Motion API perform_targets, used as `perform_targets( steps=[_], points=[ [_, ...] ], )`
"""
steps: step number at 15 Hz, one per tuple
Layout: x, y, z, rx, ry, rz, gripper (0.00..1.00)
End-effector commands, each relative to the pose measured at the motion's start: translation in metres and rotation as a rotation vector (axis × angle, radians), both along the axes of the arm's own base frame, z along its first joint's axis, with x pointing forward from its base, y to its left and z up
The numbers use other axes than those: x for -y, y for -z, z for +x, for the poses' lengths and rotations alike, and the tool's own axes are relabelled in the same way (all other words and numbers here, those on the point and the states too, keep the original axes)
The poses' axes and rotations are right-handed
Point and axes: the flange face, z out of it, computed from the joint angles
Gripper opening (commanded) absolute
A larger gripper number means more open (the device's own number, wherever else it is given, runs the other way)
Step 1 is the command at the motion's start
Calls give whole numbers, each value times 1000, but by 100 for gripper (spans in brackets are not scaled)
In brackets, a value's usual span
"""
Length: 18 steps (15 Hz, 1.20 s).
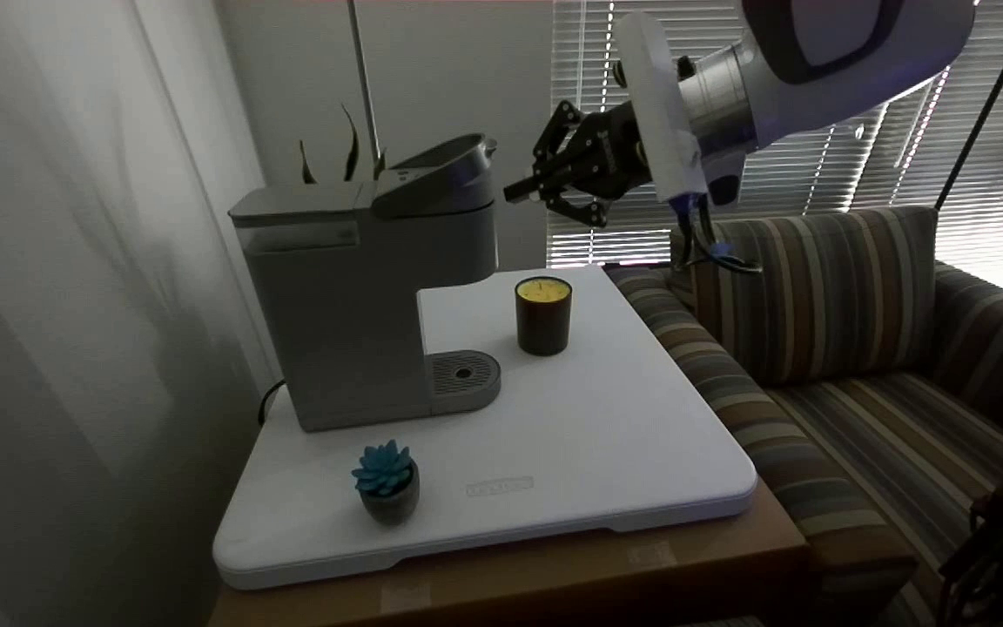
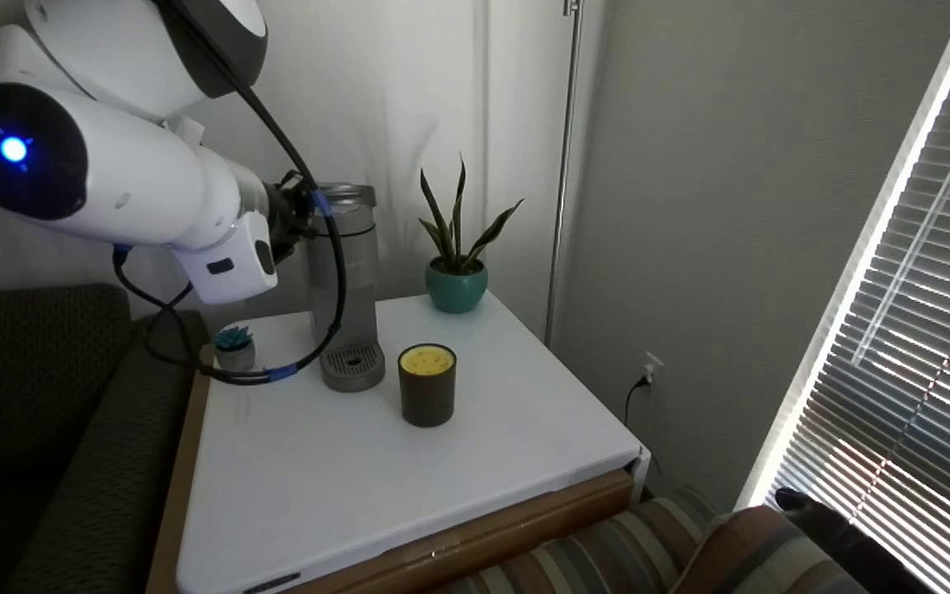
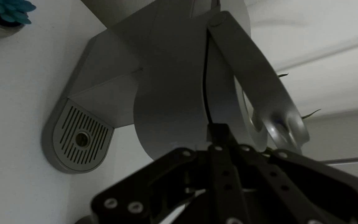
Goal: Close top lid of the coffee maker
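While the striped sofa [image 1: 824, 305] stretched off toward four o'clock in an exterior view, the white arm [image 1: 858, 78] leaned in from two, over to the worktop [image 1: 606, 435], flat and pale at six. On it, the coffee maker [image 1: 345, 331], grey, boxy, upright, at the worktop's eleven o'clock. Next down in size, the potted plant [image 2: 456, 285], spiky leaves in a teal pot, sat at about two o'clock from the coffee maker in an exterior view. Now the pincer [image 1: 512, 192], and this was tight! Fingers pressed together, nothing between them, it hung at the coffee maker's two o'clock, just beside the upper front, a sliver of space showing between the two in an exterior view. And the top lid [image 3: 256, 77]? On top of the coffee maker, tipped up on its hinge, a gap open between it and the body; in the wrist view its front end lay at three o'clock from the fingertips. Smaller again, the candle jar [image 1: 543, 324], dark with a yellow top, stood upright at the coffee maker's three o'clock, near but apart. Littlest of all, the blue succulent [image 1: 386, 479] in its grey pot sat at six.
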Motion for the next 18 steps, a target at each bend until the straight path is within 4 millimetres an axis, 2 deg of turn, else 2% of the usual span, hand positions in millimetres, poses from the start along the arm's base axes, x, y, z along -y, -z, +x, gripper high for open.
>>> perform_targets(
  steps=[1,4,7,11,15,18],
  points=[
    [-7,-6,-6,-67,-74,-29,0],
    [-23,-10,-9,-141,-233,-57,0],
    [-20,-28,2,-162,-310,-104,0],
    [-4,-62,18,-109,-317,-134,0],
    [9,-95,34,-20,-271,-45,0],
    [9,-107,47,31,-221,38,0]
  ],
)
